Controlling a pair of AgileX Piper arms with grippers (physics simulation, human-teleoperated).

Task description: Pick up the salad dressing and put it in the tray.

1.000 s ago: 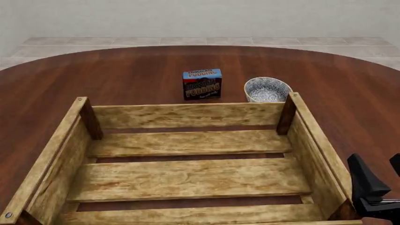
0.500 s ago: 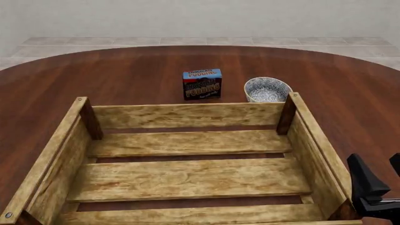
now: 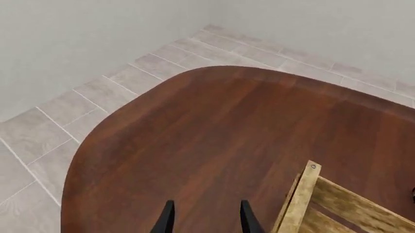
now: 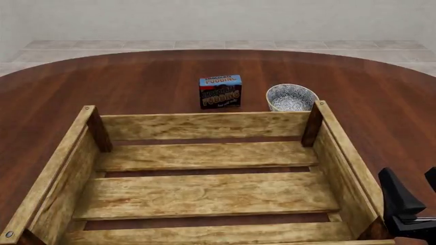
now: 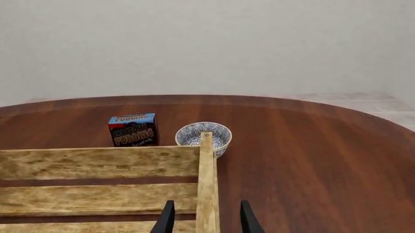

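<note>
In the front view, the right gripper (image 4: pixel 415 196) is seen at the lower right corner, just outside the right wall of the tray (image 4: pixel 340 153). Its two dark fingers are held apart, and nothing is held between them. In the right wrist view, the fingertips (image 5: pixel 167 218) are seen on both sides of the top edge of that right wall (image 5: pixel 206 184), above it; whether the wood is touched cannot be told. The left gripper (image 3: pixel 205 218) is shown only in its own wrist view: its fingers are spread, nothing is between them, and the bare table (image 3: pixel 214 136) is under them, with a corner of the tray (image 3: pixel 302 194) just beside.

The tray takes most of the near part of the table (image 4: pixel 136 76). Only the slatted floor (image 4: pixel 204 194) is seen inside it, with dark table surface showing through the gaps.

Behind the far wall of the tray, a blue chocolate pudding box (image 4: pixel 220 91) is standing upright on the table. A white speckled bowl (image 4: pixel 291 97) is placed just to the right of it, near the far right corner post (image 4: pixel 312 125) of the tray.

The salad dressing is not seen in any of the three views, so its place cannot be told.
</note>
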